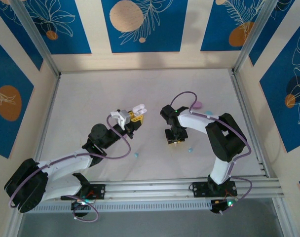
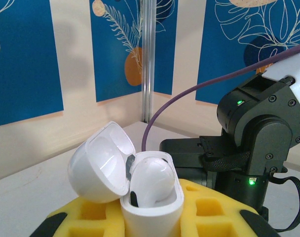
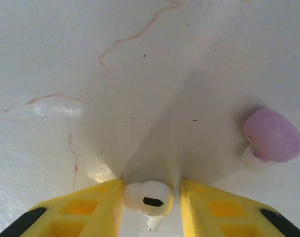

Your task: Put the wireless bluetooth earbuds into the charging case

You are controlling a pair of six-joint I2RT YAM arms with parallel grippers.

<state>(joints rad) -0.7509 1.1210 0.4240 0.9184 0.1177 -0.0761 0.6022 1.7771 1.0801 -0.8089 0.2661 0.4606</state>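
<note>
Tabletop [image 1: 91, 98]: pale, with faint hairline marks. Both my hands are over its middle.

Left hand [image 1: 134, 117]: clamped narrow on the white charging case [image 2: 151, 215], which is held up off the tabletop. The lid [image 2: 98, 168] is swung open to one side. My yellow fingers [image 2: 209, 207] press the case body from both sides.

Right hand [image 1: 173, 140]: points down at the tabletop, part-closed, with the second white earbud [image 3: 149, 196] lying between the yellow pads.

Lilac rounded item [image 1: 197, 104]: lies towards the far right of the tabletop, too small to identify.

Seated white earbud [image 2: 152, 180]: sits in the case's well.

Pink earbud [image 3: 273, 136]: lies on the tabletop just beside my right hand, its white tip showing.

Two teal earbuds [image 1: 136, 154] [image 1: 190, 149]: lie apart on the tabletop, nearer its near edge.
</note>
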